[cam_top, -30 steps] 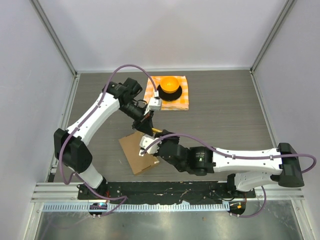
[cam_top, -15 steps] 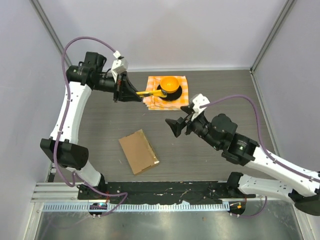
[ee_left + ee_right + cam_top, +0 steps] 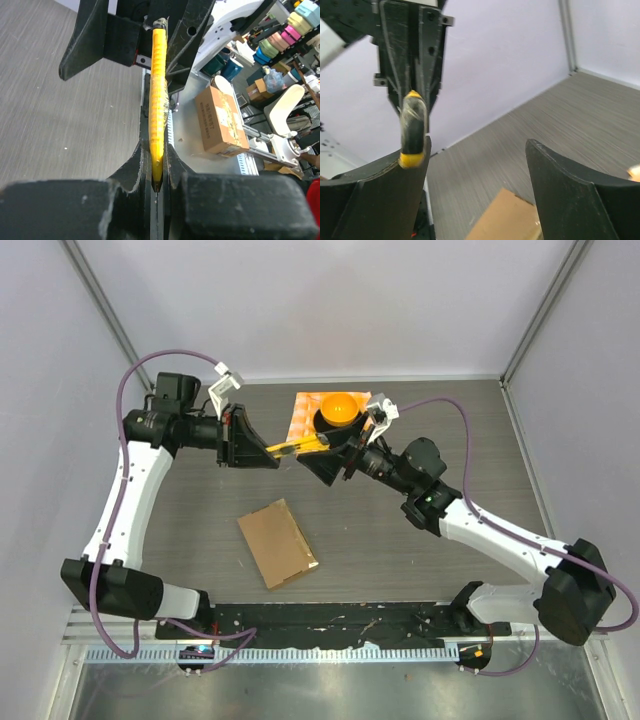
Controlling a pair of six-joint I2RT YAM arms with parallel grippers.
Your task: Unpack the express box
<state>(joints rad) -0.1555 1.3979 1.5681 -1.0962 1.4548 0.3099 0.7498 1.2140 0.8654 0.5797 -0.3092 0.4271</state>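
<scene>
Here: cardboard express box (image 3: 279, 542), yellow stick (image 3: 159, 100).

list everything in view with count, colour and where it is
express box: one, plain brown, flat on the table, near side, left of centre
checkered cloth: one, orange and white, far middle of the table
round object: one, orange on a black base, on the cloth
slender tool: one, yellow, held above the table between the two arms
table: one, grey wood grain
left gripper: one, black, shut on the tool
right gripper: one, black, open, at the tool's free end
</scene>
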